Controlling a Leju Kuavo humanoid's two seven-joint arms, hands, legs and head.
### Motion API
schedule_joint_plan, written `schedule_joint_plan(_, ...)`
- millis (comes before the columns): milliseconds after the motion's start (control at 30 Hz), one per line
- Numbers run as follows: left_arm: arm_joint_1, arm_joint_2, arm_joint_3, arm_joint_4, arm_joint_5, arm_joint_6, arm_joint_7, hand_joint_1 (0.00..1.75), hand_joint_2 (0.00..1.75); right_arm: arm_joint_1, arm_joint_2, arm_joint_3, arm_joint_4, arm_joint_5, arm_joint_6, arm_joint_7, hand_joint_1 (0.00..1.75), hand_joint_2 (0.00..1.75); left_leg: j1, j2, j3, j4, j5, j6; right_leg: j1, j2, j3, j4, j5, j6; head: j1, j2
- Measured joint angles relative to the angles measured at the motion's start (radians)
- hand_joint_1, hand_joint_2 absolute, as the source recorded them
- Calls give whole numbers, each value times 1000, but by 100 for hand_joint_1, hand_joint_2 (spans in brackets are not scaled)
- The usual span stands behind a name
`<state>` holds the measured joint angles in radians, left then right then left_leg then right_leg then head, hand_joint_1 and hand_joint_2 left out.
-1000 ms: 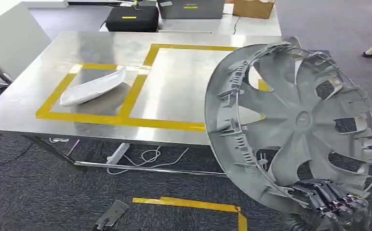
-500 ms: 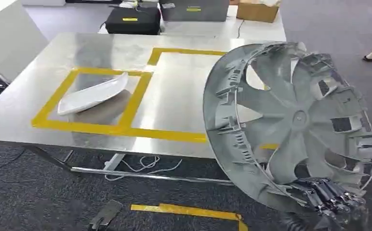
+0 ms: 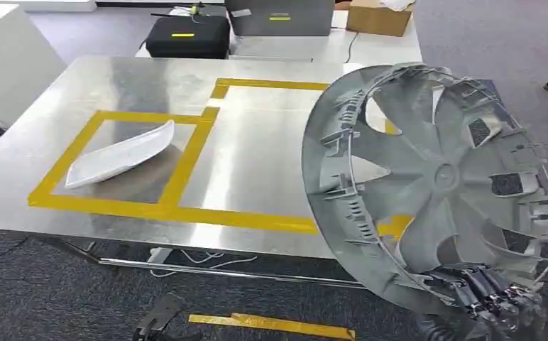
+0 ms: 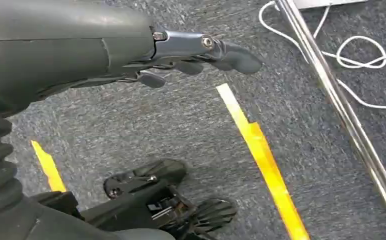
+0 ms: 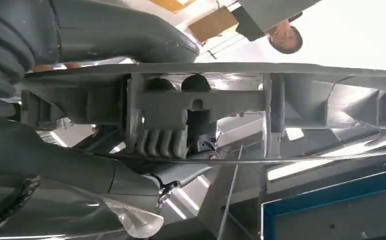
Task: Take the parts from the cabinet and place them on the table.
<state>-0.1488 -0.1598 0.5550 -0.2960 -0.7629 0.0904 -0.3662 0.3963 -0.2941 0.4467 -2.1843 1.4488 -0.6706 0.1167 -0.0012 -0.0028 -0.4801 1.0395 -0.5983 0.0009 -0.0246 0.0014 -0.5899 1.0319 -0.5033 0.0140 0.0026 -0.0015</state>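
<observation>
Head view: right hand [image 3: 495, 298] grips grey, seemingly plastic, spoked wheel cover [image 3: 434, 185] upright.

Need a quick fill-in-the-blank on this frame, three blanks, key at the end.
1. The right robot hand grips the grey wheel cover at its ____ rim.
2. The white part lies inside the ____ tape outline on the table.
3. The left robot hand holds ____.

Missing words: lower; yellow; nothing
</observation>
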Motion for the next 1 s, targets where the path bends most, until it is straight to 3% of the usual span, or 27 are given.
schedule_joint_plan(33, -2, 0, 0, 0, 1, 0, 0, 0, 175, -2, 0, 0, 0, 0, 0, 0, 175, 175, 1, 0, -36, 68, -27, -5, 0, -2, 6, -1, -4, -5, -1, 0)
schedule_joint_plan(100, 0, 0, 0, 0, 1, 0, 0, 0, 175, -3, 0, 0, 0, 0, 0, 0, 175, 175, 3, 0, -145, 249, -84, -10, 0, -2, 16, -1, -15, -8, -1, 0)
schedule_joint_plan(133, 3, 0, 0, 0, 1, -1, 0, 0, 175, -2, 0, 0, 0, 0, 0, 0, 175, 175, 3, 0, -188, 304, -86, -10, 1, -1, 23, -1, -21, -8, -1, 0)
schedule_joint_plan(167, 6, 0, 0, 0, 1, -1, 0, 0, 175, -1, 0, 0, 0, 0, 0, 0, 175, 175, 3, 0, -207, 308, -61, -7, 2, 1, 32, -1, -27, -8, -1, 0)
schedule_joint_plan(200, 7, 0, 0, 0, 1, -1, 0, 0, 175, -1, 0, 0, 0, 0, 0, 0, 175, 175, 3, 0, -204, 265, -7, -3, 3, 3, 44, -1, -35, -7, -1, 0)
schedule_joint_plan(267, 5, 2, 0, 0, 1, -1, 0, 0, 175, -2, 0, 0, 0, 0, 0, 0, 175, 175, -1, 0, -162, 109, 117, 14, 5, 5, 67, -2, -49, -3, -1, 0)
schedule_joint_plan(300, 6, 5, 0, 0, 1, -1, 0, 0, 175, -2, 0, 0, 0, 0, 0, 0, 175, 175, -8, -2, -143, 55, 142, 28, 2, 5, 59, -4, -56, 0, -1, 0)
schedule_joint_plan(333, 6, 7, 0, 0, 3, 0, 0, 0, 175, -3, 0, 0, 0, -1, 0, 0, 175, 175, -12, -1, -141, 47, 139, 33, 11, 7, 72, 0, -61, 8, 4, 0)
schedule_joint_plan(367, 5, 7, 0, 0, 6, 0, 0, 0, 175, -2, 0, 0, 0, -4, 0, 0, 175, 175, -13, -1, -133, 23, 129, 33, 4, 8, 65, -2, -58, 12, 1, 0)
schedule_joint_plan(400, 5, 4, -1, 0, 9, 0, 0, 0, 175, -2, 0, 0, 0, -11, 0, 0, 175, 175, -9, -1, -126, 5, 117, 8, 8, 8, 60, 3, -61, 8, 0, 0)
schedule_joint_plan(433, 8, 5, -1, 0, 10, 1, 0, 0, 175, 1, 0, 0, 1, -20, 0, 0, 175, 175, -8, -3, -128, 6, 120, 2, 6, 4, 62, 0, -61, 8, 2, 0)
schedule_joint_plan(633, 11, 6, -6, 0, 23, 8, 0, 0, 175, 9, 0, -7, 5, -95, 0, -3, 175, 175, -9, -6, -125, 7, 113, 13, 6, 2, 73, -18, -60, 10, 0, 0)
schedule_joint_plan(767, 12, 7, -8, 0, 32, -1, -1, 0, 175, 16, 0, -40, 17, -212, 2, 10, 175, 175, -10, -6, -125, 7, 113, 16, 6, 2, 75, -22, -57, 16, 1, 0)
schedule_joint_plan(1000, 40, 21, -22, 0, 43, -41, -39, 0, 175, 42, 18, -134, 66, -414, 25, -58, 175, 175, -10, -6, -123, 7, 114, 18, 6, 2, 75, -23, -56, 20, 0, 0)
